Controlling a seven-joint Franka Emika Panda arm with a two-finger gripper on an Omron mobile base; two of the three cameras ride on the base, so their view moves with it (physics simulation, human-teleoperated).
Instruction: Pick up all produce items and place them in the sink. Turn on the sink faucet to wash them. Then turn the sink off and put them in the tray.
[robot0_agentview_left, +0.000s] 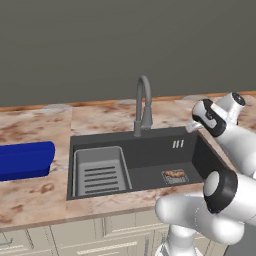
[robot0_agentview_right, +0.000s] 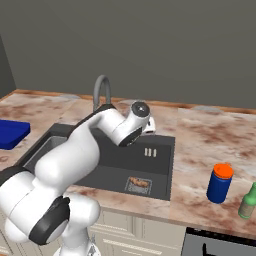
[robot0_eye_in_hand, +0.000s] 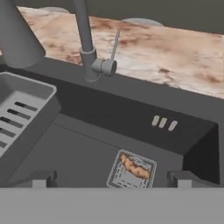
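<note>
Produce piece (robot0_eye_in_hand: 134, 167): small, lumpy, orange-brown, lying on the square drain grate (robot0_eye_in_hand: 131, 172) at the near right of the sink (robot0_agentview_left: 150, 172) floor. You find the grey slatted rack insert (robot0_agentview_left: 100, 171) filling the sink's left end. Faucet (robot0_agentview_left: 143, 106) stands at the far rim, spout arched toward you; its thin lever (robot0_eye_in_hand: 114, 43) points up and right in the hand view. Blue tray (robot0_agentview_left: 25, 159) sits on the counter (robot0_agentview_left: 35, 192), left of the sink and apart from it. Your gripper (robot0_eye_in_hand: 111, 177) hovers above the sink's right half, fingers spread wide, nothing between them. Far right counter: blue jar with orange lid (robot0_agentview_right: 219, 183), green bottle (robot0_agentview_right: 247, 201) beside it.
</note>
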